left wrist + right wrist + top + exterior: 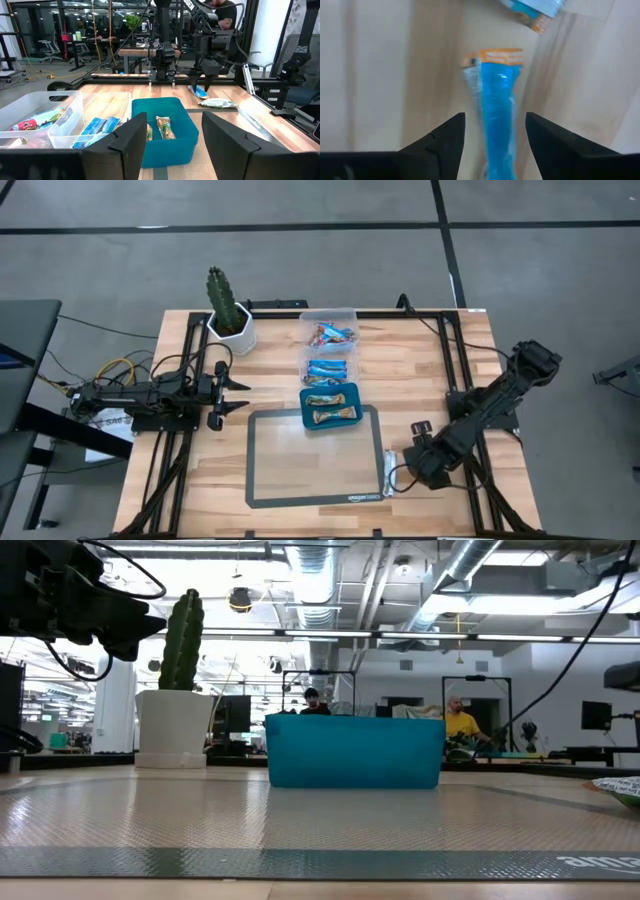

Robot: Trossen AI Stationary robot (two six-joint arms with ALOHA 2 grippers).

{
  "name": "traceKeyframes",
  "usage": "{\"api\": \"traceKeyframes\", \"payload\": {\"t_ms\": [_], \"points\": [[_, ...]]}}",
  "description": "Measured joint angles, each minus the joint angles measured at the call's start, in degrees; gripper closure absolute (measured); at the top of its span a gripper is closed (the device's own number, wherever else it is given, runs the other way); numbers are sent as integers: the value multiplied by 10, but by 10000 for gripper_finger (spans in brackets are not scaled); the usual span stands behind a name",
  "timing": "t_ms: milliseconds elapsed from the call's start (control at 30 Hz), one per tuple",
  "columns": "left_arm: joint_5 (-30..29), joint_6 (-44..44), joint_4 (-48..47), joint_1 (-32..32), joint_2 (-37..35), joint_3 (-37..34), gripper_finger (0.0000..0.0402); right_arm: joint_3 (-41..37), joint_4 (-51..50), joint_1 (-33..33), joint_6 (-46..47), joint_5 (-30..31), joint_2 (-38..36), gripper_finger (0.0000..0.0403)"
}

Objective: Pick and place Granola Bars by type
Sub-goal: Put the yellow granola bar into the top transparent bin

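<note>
My right gripper point(495, 120) is open, pointing down over the table's right near part point(398, 470). Its fingers stand on either side of a blue-and-white bar point(497, 95) that lies flat on the wood. A second bar point(535, 10) lies just to its left, seen in the left wrist view as a green-white bar point(217, 103). My left gripper point(174, 120) is open and hovers at the table's left point(232, 395), facing the bins. Multicoloured bars point(330, 333) fill the far clear bin, blue bars point(328, 368) the middle one, and tan bars point(331, 408) lie in the teal tray point(305, 420).
A grey mat point(315, 460) lies in front of the teal tray point(355, 752). A cactus in a white pot point(230, 315) stands at the far left, close to my left arm. Black frame rails point(455, 370) run along both table sides. People sit at desks in the room behind point(460, 720).
</note>
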Motion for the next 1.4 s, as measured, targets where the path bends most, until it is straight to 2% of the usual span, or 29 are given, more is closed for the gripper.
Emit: {"api": "traceKeyframes", "payload": {"t_ms": [200, 367, 700, 833, 1000, 1133, 1267, 1400], "points": [[0, 0, 0, 0, 0, 0, 219, 1, 30, -10, -4, -2, 52, 207], [0, 0, 0, 0, 0, 0, 219, 1, 39, -17, -6, -7, 63, 212], [0, 0, 0, 0, 0, 0, 219, 0, 45, -20, 11, -4, 50, 297], [0, 0, 0, 0, 0, 0, 219, 4, 54, -26, 36, 4, 50, 318], [1, 0, 0, 0, 0, 0, 219, 18, 55, -49, 42, 7, 12, 322], [1, 0, 0, 0, 0, 0, 219, 27, 52, -85, 45, 5, -49, 322], [0, 0, 0, 0, 0, 0, 219, 47, 50, -138, 34, 4, -106, 322], [1, 0, 0, 0, 0, 0, 219, 94, 50, -205, -24, 19, -132, 322]]}}
